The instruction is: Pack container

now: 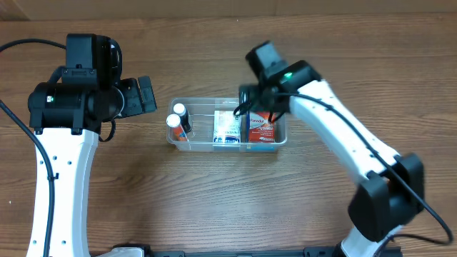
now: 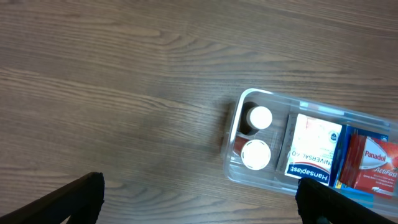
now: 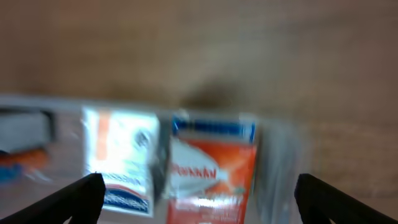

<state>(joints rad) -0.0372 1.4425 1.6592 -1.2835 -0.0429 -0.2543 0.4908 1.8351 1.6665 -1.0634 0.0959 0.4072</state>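
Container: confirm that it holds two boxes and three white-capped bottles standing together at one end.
Not right. The container holds two white-capped bottles, not three, as the left wrist view shows plainly. They do stand together at one end, and the two boxes are there.

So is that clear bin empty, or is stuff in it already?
Partly full. The container holds two white-capped bottles at one end, a Hansaplast box and a red Panadol box beside it.

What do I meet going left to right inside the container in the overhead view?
Inside the container: two white-capped bottles at the left end → white-and-blue Hansaplast box → red Panadol box at the right end.
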